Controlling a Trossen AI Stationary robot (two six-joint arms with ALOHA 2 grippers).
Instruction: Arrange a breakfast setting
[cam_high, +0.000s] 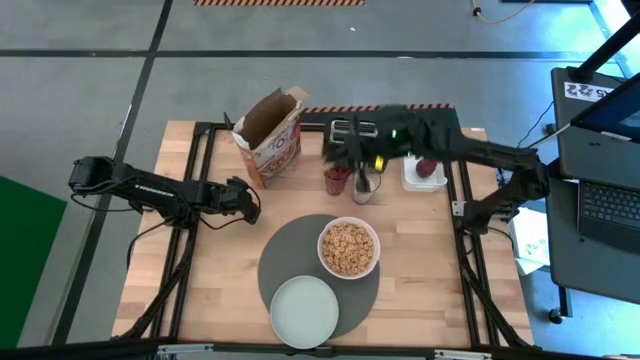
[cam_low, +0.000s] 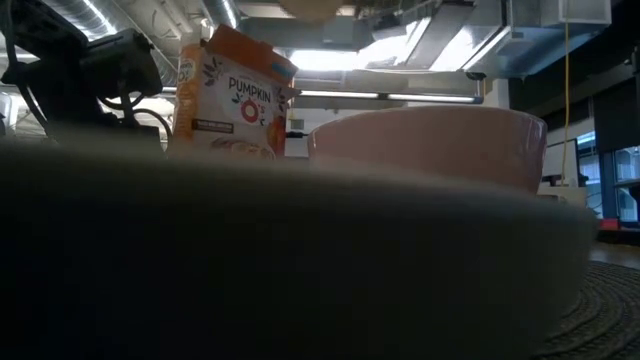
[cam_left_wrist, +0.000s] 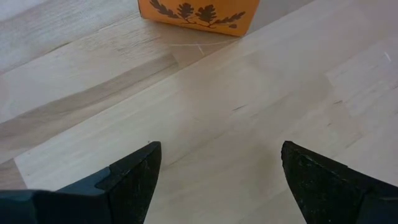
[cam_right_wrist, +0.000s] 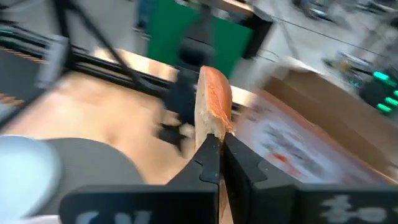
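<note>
1. The right gripper (cam_right_wrist: 219, 149) is clenched on a slice of toast (cam_right_wrist: 213, 102), pinching its lower edge, and hovers near the far edge of the table beside the toaster (cam_high: 352, 128) and two glasses (cam_high: 350, 182).
2. The thin pinch is the likely weak point: the toast could tilt or slip out on the way to the setting.
3. A low sweep could also knock over the glasses, or clip the open cereal box (cam_high: 270, 137) just to their left.
4. The setting lies toward the near edge: a white bowl (cam_high: 348, 248) of cereal on the dark-grey placemat (cam_high: 288, 250), and the mint-green plate (cam_high: 304, 311) in front of it, overhanging the mat's near rim.
5. A drop from height might land the toast in the cereal rather than on the plate.
6. The left gripper (cam_left_wrist: 217, 180) waits with fingers spread over bare wood toward the left edge, holding nothing.
</note>
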